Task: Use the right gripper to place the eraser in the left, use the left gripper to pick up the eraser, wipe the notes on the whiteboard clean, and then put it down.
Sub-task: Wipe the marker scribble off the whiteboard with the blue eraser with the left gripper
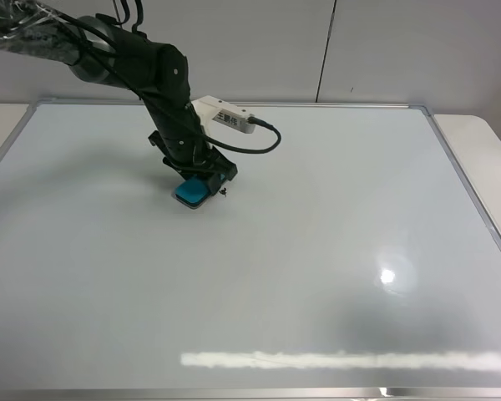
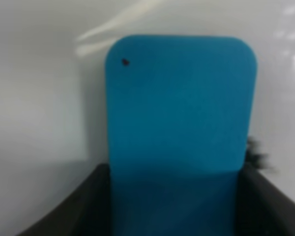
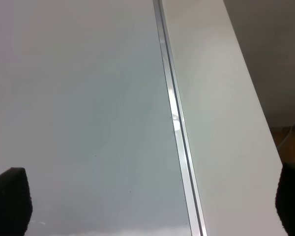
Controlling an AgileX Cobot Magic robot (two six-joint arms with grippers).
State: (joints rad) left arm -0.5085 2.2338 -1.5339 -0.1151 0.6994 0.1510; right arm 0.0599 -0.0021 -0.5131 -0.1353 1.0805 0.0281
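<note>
Glossy whiteboard [image 1: 317, 251] is filling nearly the whole high view. Toward ten o'clock of its middle, the left gripper [image 1: 202, 177] is clamping the eraser [image 1: 190, 195] across its long sides at one end, seemingly flat on the board, and the notes [image 1: 224, 192] are sitting just beside it at three o'clock. It is looking light and slightly soft, so probably prone to tilting. The right gripper [image 3: 150, 199] is hanging wide open and empty over the frame.

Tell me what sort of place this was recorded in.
Probably a robotics lab or office test bench: a large whiteboard lies flat on a white table, plain pale wall panels stand behind, and the left gripper holds a teal eraser on the board.
</note>
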